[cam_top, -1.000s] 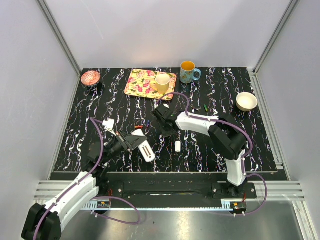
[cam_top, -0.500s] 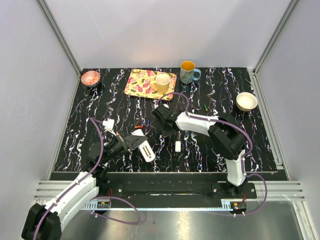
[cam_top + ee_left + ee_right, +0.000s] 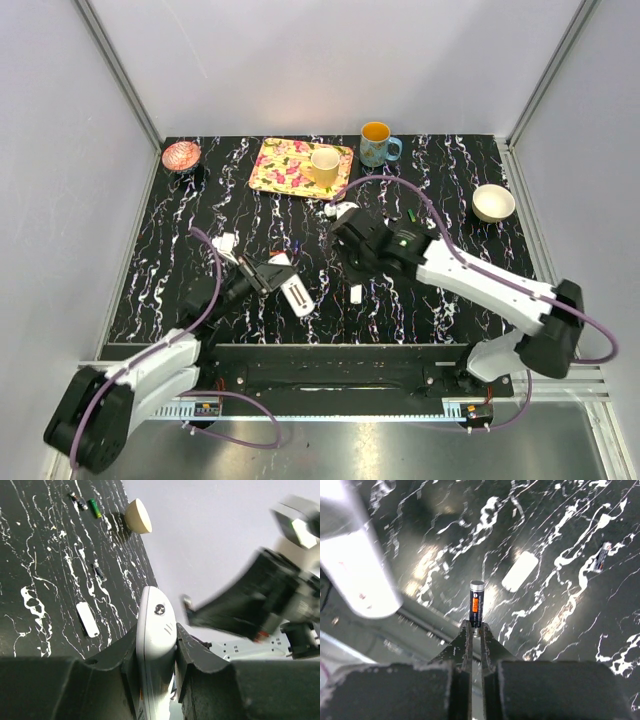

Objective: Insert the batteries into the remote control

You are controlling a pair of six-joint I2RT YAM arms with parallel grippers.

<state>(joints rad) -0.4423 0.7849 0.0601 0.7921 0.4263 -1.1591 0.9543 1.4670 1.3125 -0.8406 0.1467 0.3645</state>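
Note:
My left gripper (image 3: 156,645) is shut on the white remote control (image 3: 155,625), holding it edge-up. From above, the remote control (image 3: 298,299) juts from the left gripper (image 3: 274,281) over the table's near left. My right gripper (image 3: 476,628) is shut on the lower end of a dark battery with an orange label (image 3: 476,607), which stands upright above the table. Seen from the top, the right gripper (image 3: 352,262) hangs right of the remote. Another dark battery (image 3: 601,556) lies loose, and further batteries, one green (image 3: 95,508) and one dark (image 3: 77,501), lie further back.
A small white oblong piece (image 3: 355,294) lies on the black marbled table (image 3: 480,270) just in front of the right gripper. At the back stand a floral tray (image 3: 285,165) with a yellow cup (image 3: 324,166), a blue mug (image 3: 377,143), a pink dish (image 3: 181,155) and a cream bowl (image 3: 493,202).
The right gripper closed on the battery and carried it a little to the right, its arm swinging out wide to the right. The left gripper shifted slightly right with the remote.

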